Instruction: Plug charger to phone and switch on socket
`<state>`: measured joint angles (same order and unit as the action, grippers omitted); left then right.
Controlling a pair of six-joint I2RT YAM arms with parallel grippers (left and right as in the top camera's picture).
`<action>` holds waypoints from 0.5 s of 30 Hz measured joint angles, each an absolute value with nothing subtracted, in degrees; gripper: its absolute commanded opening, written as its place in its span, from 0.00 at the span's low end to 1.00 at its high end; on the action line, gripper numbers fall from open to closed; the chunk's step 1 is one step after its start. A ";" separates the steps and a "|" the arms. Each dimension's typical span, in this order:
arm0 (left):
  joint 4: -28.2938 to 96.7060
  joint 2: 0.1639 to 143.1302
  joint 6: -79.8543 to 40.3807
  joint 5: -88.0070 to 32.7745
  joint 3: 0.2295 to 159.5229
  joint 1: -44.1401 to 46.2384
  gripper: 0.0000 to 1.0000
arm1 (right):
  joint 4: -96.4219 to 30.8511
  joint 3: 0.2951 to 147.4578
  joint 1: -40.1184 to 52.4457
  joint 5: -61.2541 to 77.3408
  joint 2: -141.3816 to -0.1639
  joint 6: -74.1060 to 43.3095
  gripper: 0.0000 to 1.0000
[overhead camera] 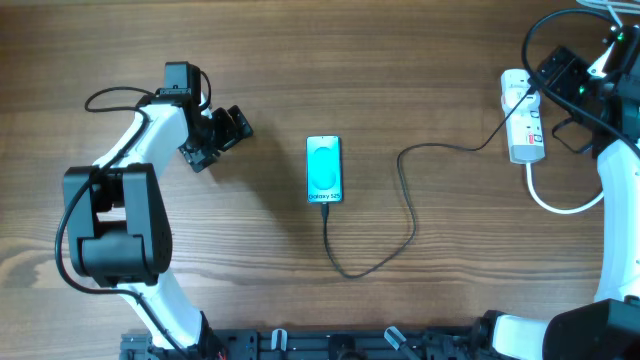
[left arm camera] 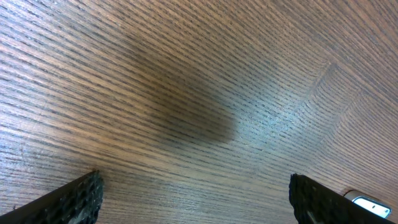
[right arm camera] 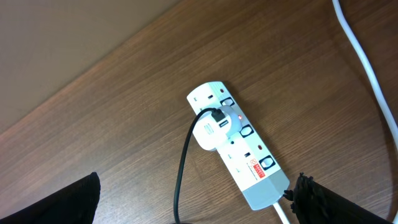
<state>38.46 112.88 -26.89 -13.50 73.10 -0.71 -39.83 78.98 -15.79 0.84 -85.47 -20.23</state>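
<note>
Phone (overhead camera: 323, 170) at centre of tabletop (overhead camera: 250, 270), socket (overhead camera: 524, 118) out at 2 o'clock; left hand (overhead camera: 220, 138) and right hand (right arm camera: 196, 208) both spread wide, empty.
Overhead, the socket's 12 o'clock end is in plain view; right wrist view shows it whole, with a white adapter (right arm camera: 211, 132) plugged in and a red dot beside it. Left wrist view shows only a phone corner, cut off at 5 o'clock. Charger (overhead camera: 408, 205) tip seated in phone: can't tell, too small. Phone long axis 12–6, white strip at 6, cable meeting that end. Socket axis roughly 12–6, white cord (overhead camera: 560, 205) leaving at 6.
</note>
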 measured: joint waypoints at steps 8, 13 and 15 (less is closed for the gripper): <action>38.46 112.88 -26.89 -13.50 73.10 -0.71 1.00 | -39.07 75.61 -14.44 0.89 -85.27 -18.68 1.00; 38.46 112.88 -26.89 -13.50 73.10 -0.71 1.00 | -31.09 62.24 -11.11 1.52 -85.12 -17.65 1.00; 38.46 112.88 -26.87 -13.50 73.10 -0.71 1.00 | -27.57 57.32 -10.26 1.63 -84.75 -17.63 1.00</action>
<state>38.46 112.88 -26.87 -13.50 73.10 -0.71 -27.57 57.32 -10.26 1.63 -84.75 -17.63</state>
